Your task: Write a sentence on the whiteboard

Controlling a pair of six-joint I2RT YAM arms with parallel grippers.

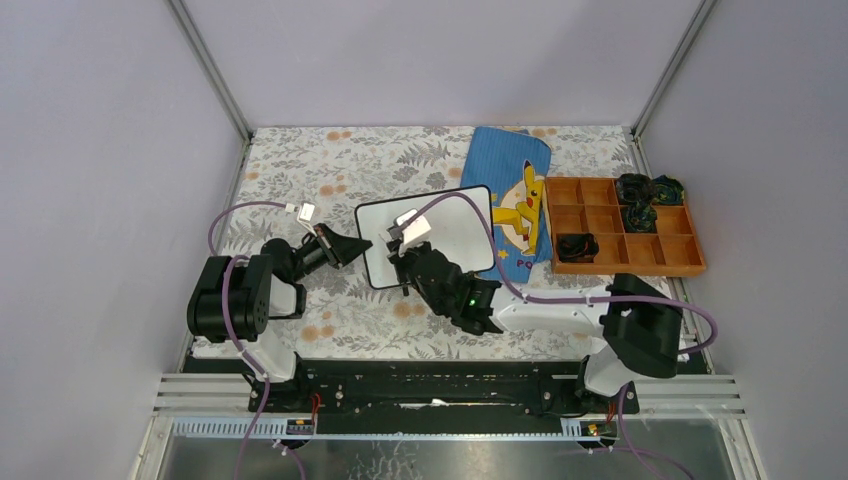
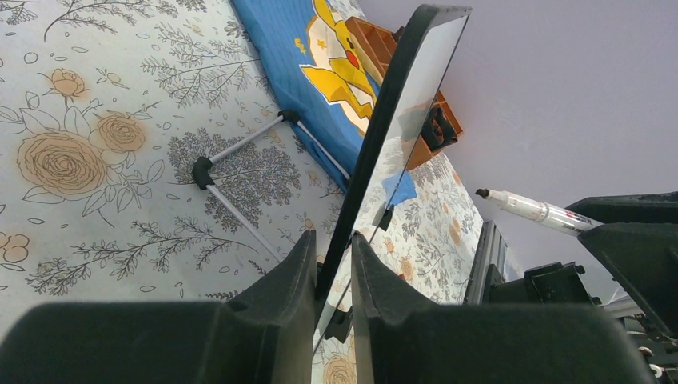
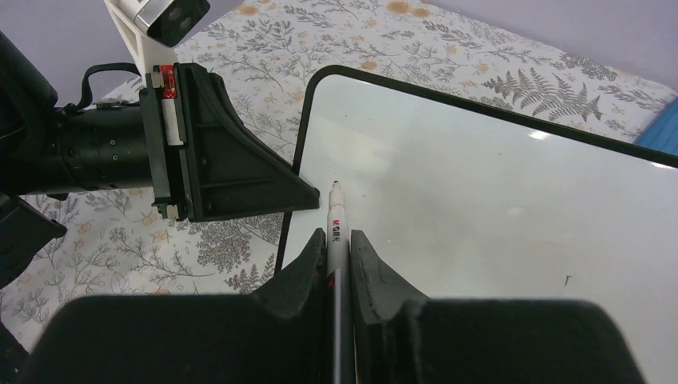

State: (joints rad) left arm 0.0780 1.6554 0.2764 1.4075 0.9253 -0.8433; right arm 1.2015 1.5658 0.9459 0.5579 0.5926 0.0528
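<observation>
Right wrist view gives us the right gripper (image 3: 338, 240) clamped on a marker (image 3: 337, 220), its nib close to the left edge of the whiteboard (image 3: 480, 208); we cannot tell whether it touches. The left gripper (image 2: 332, 256) pinches the board's thin black frame on that same left edge, holding the face tilted up off the floral table (image 1: 300, 160), with the board's far side against the blue pouch (image 1: 510, 185). The surface looks blank to us, apart from a tiny dark speck.

We see three risks. The board is held on one edge only, so pressing with the nib may swing it backwards and break the stroke. The marker, gripped along its barrel, may slide or twist under pressure. And with the nib so near the left fingers (image 3: 240, 184), we judge that a small drift leftward would knock the two grippers together
</observation>
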